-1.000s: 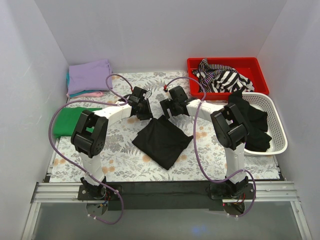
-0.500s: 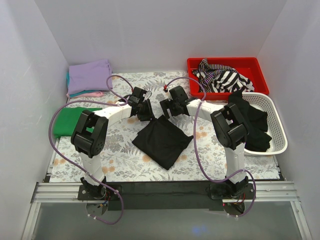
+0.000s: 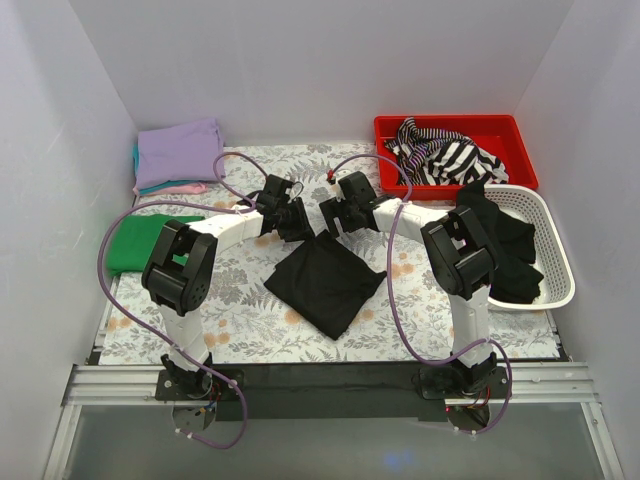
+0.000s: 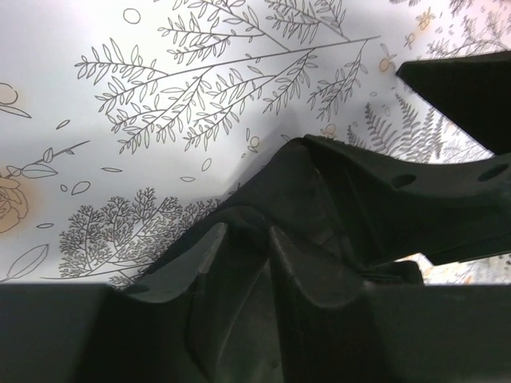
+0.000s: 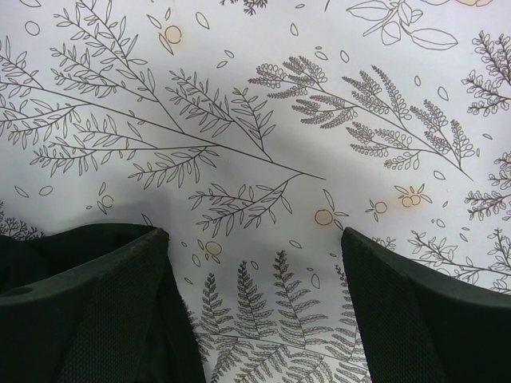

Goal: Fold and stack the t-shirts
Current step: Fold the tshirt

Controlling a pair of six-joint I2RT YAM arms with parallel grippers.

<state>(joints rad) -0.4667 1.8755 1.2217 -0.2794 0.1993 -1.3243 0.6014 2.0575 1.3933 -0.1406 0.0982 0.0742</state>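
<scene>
One floral table point(image 3: 250, 312), black t-shirt point(image 3: 325, 282) folded at its centre. Left gripper point(image 3: 296, 230): jaws narrowed, pinching bunched fabric at the shirt's far corner. Right gripper point(image 3: 334, 221): spread wide, empty, just beside that corner.

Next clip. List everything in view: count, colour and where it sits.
black t-shirt: 1, black, folded, centre of the table
lavender t-shirt: 1, lavender, top of the stack, far left corner
teal and pink t-shirts: 1 each, only edges showing under the lavender one
green t-shirt: 1, green, left edge
red tray: 1, red, far right
striped garment: 1, black and white, in the red tray
white basket: 1, white, right edge
black clothes: pile, count unclear, in the basket
table: 1, floral cloth
cables: 2, purple, one per arm
left gripper: apparently pinching the black t-shirt's far corner
right gripper: open over bare cloth
</scene>
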